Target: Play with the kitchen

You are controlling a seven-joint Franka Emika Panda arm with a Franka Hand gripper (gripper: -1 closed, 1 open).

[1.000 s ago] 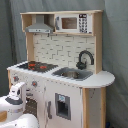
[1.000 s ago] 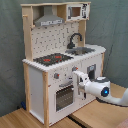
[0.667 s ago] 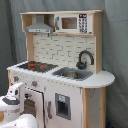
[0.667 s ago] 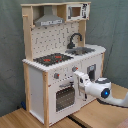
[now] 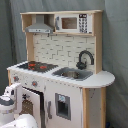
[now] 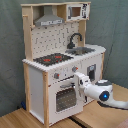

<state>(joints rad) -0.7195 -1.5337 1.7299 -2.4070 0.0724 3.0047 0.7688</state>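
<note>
The kitchen (image 5: 65, 82) (image 6: 35, 75) is a white and light-wood toy unit and fills both exterior views. It has a black-red stovetop (image 5: 35, 65) (image 6: 52, 59), a grey hood (image 5: 40, 25), a black faucet (image 5: 85, 57) over the sink (image 5: 72, 74), and a small microwave (image 5: 72, 22) on top. My gripper (image 6: 78, 78) is held against the front, just below the knobs (image 6: 56, 76) at the top edge of the windowed oven door (image 6: 64, 97). In the first exterior view the gripper (image 5: 12, 92) shows at the lower left, beside the oven door (image 5: 31, 105).
The kitchen stands on a wooden table (image 6: 30, 120). A grey-green curtain (image 6: 12, 50) hangs behind it. My white arm (image 6: 107, 95) reaches in from the second exterior view's lower right.
In the second exterior view the gripper has barely moved, still near the oven door's top edge. The kitchen has not moved.
</note>
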